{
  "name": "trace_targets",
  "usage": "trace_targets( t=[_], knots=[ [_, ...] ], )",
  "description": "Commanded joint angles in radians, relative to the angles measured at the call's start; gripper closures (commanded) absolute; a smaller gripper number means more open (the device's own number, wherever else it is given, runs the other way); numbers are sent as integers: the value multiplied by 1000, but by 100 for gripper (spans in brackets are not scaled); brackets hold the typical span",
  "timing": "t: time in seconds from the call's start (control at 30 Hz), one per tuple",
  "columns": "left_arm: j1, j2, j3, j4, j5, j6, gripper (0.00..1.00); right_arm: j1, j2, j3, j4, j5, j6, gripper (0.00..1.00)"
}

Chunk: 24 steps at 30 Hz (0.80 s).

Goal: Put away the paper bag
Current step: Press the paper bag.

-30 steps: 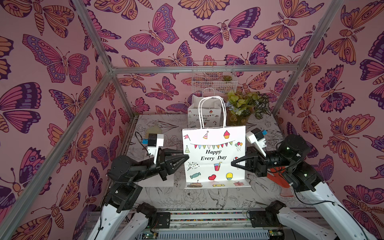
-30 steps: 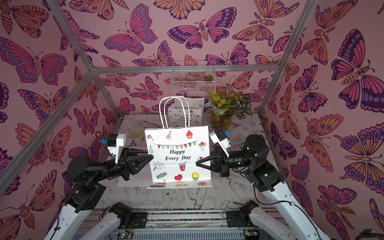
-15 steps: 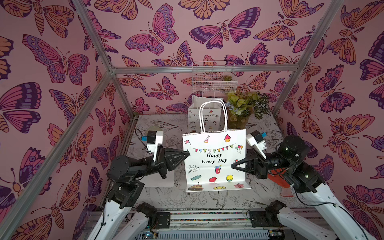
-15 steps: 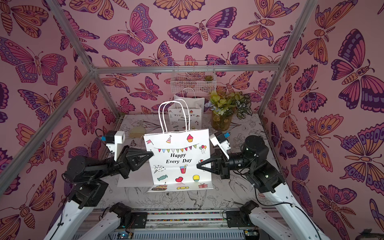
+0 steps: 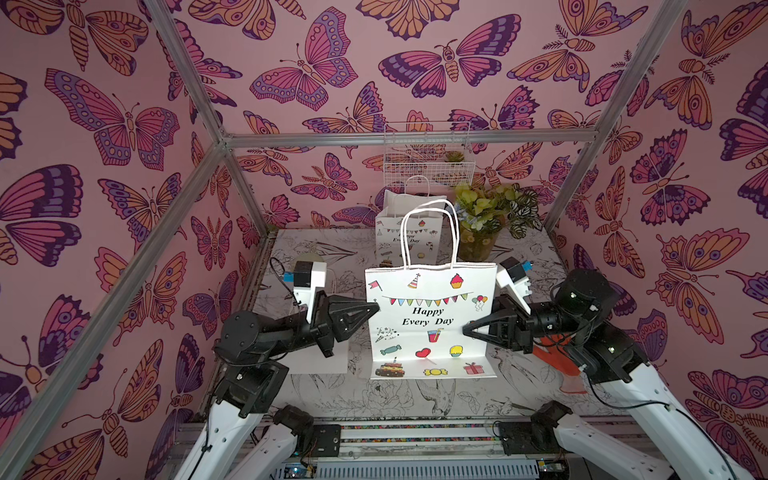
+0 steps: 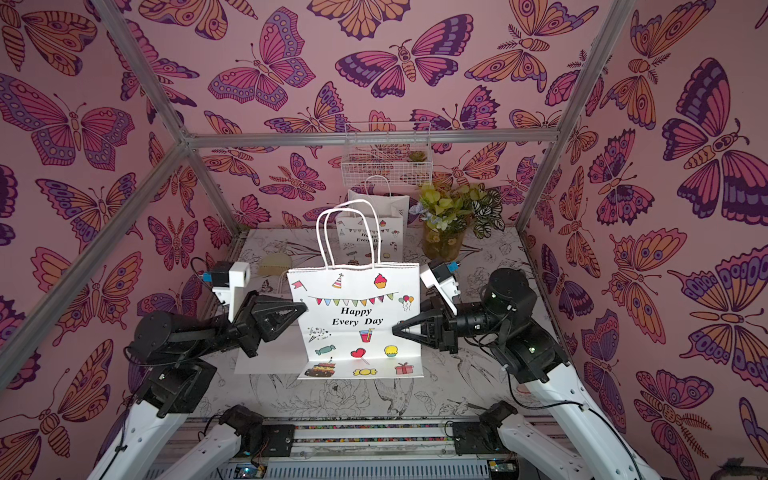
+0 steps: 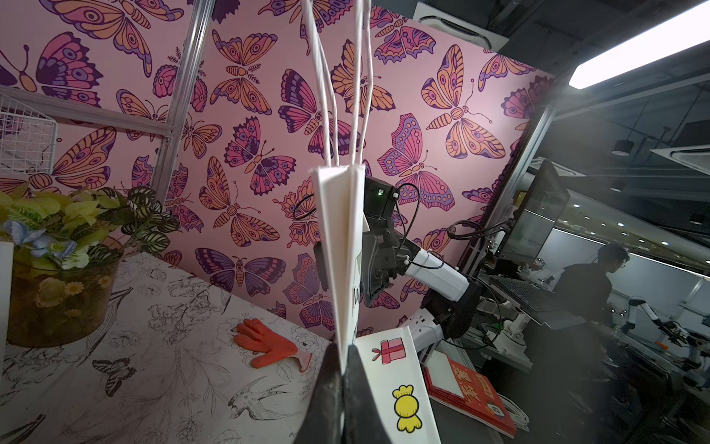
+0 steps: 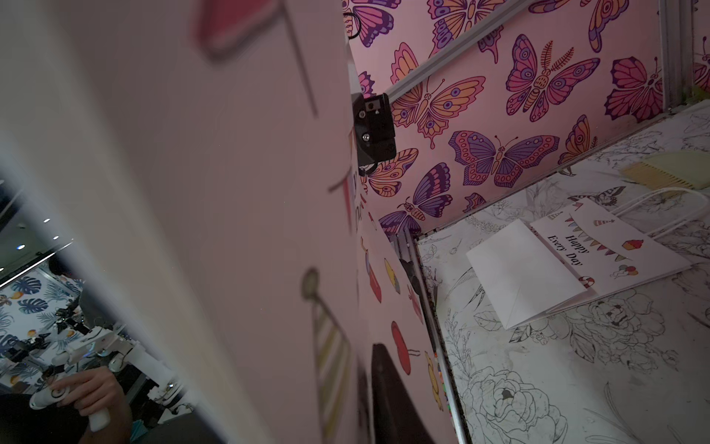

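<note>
The paper bag (image 5: 430,320) (image 6: 357,320) is white, printed "Happy Every Day", folded flat and held upright above the table's middle with its handles up. My left gripper (image 5: 376,307) (image 6: 305,308) is shut on the bag's left edge. In the left wrist view that gripper (image 7: 343,369) pinches the thin folded edge (image 7: 342,250). My right gripper (image 5: 465,332) (image 6: 395,331) straddles the bag's right edge, one finger over the printed front. The right wrist view shows that dark finger (image 8: 388,384) against the bag's face (image 8: 230,192). The other finger is hidden, so the gap does not show.
A second printed bag (image 5: 409,237) stands at the back, below a wire basket (image 5: 428,153) on the wall. A vase of plants (image 5: 478,245) is at the back right. Another bag lies flat (image 5: 320,361) under my left arm. An orange glove (image 7: 269,344) lies beneath my right arm.
My left gripper has moved slightly up the bag's left edge and closed on it. The bag has shifted a little. My right gripper has stayed at the right edge.
</note>
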Motion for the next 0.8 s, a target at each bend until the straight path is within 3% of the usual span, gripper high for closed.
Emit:
trace_targets(
  t=[0.0,0.07,0.17,0.27,0.37,0.5,0.67,0.77],
  knots=[
    [3,-6,-10,-23,-15,36,100,0,26,36,117,4,66,73],
    [4,-10,-11,-40,-19,46,100,0,34,37,144,10,79,73],
    [3,-10,-8,-58,-24,59,100,0,41,33,177,7,101,100],
    [3,-7,-2,-62,-30,62,100,0,40,23,159,7,93,100],
    [4,0,9,-61,-33,69,85,0,33,8,146,2,89,100],
    [3,2,22,-62,-34,73,75,0,24,-4,111,-11,74,100],
    [3,12,50,-64,-31,78,73,2,16,-10,57,-32,49,100],
    [3,20,62,-61,-28,80,81,3,6,-22,50,-35,48,100]
  ],
)
